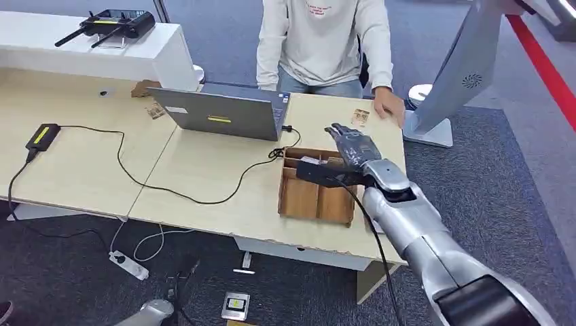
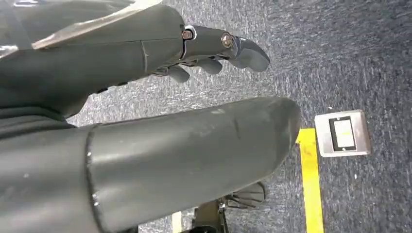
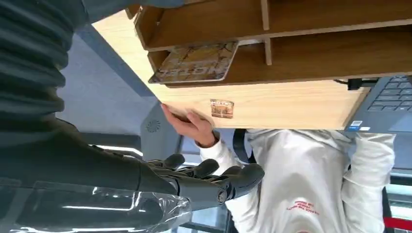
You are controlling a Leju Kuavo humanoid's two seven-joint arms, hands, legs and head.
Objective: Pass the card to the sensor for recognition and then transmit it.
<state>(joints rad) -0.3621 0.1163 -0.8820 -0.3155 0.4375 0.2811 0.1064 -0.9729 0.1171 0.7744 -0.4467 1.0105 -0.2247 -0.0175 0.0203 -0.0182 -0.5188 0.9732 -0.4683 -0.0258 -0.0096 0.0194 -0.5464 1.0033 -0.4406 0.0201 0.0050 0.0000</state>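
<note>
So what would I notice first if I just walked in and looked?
Probably the shiny silver arm reaching over the desk, its right robot hand hovering open above the wooden tray, where a card lies in one compartment. Next, the person in a white sweatshirt sitting across the desk, one hand near a small card by the grey laptop.
</note>
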